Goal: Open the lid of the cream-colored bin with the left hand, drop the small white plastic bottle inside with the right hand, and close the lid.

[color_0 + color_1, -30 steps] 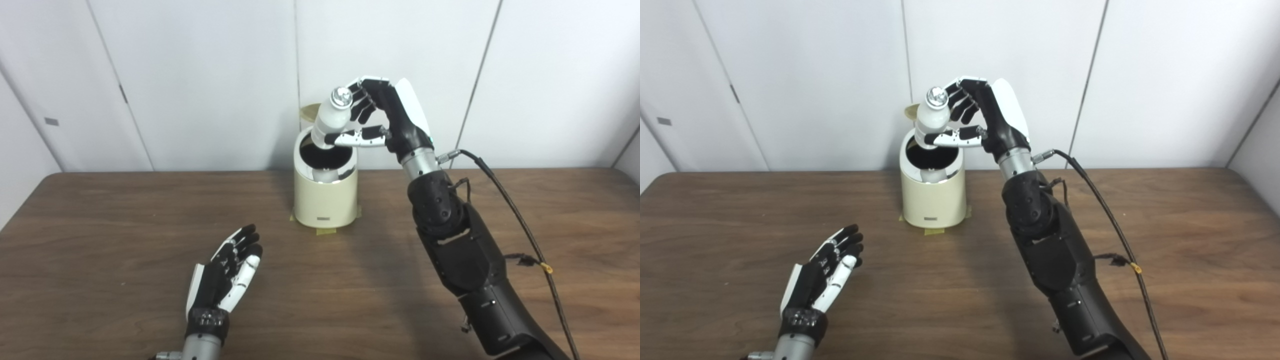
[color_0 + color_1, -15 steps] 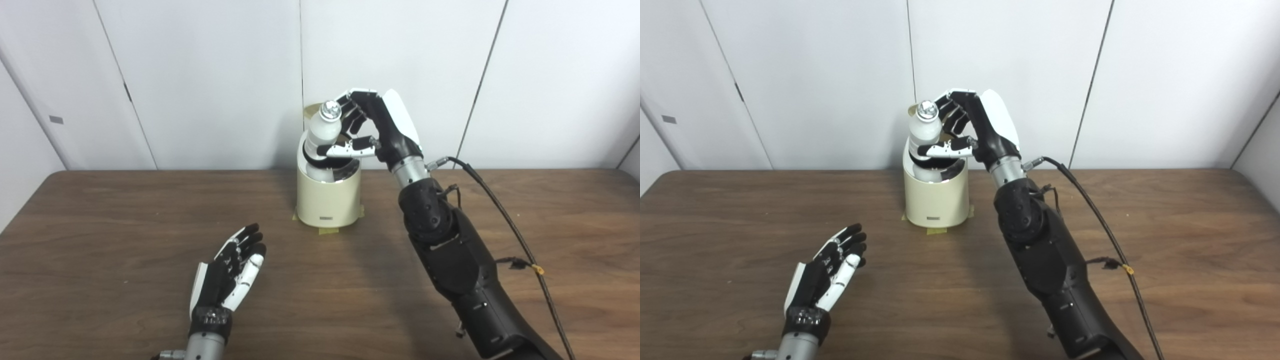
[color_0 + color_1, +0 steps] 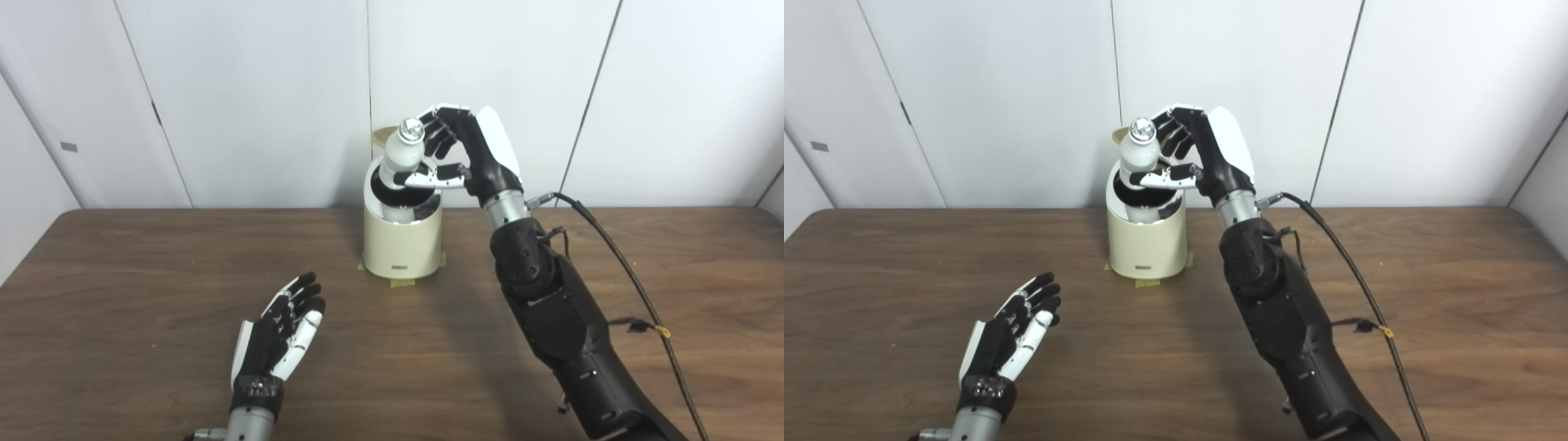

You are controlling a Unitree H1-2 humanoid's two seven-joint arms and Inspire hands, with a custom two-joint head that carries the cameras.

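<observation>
Two hands over a brown wooden table (image 3: 122, 275); white wall panels (image 3: 257, 92) behind. Black cable (image 3: 618, 257) trails from the right wrist across the table. Yellow tape (image 3: 401, 283) shows under the bin's base.

Right hand (image 3: 465, 156) raised above the bin (image 3: 401, 242), fingers and thumb closed around the bottle (image 3: 401, 153). Bottle upright, slightly tilted, silver cap on top; its lower end sits at the bin's dark mouth, just beside the rim. Lid (image 3: 1119, 135) stands open behind the bottle, mostly hidden by it.

Left hand (image 3: 278, 337) well apart, near side of the table, palm turned inward, fingers close together, holding nothing.

Left eye view shows more of the lid's edge left of the bottle; right eye view shows less of it.
</observation>
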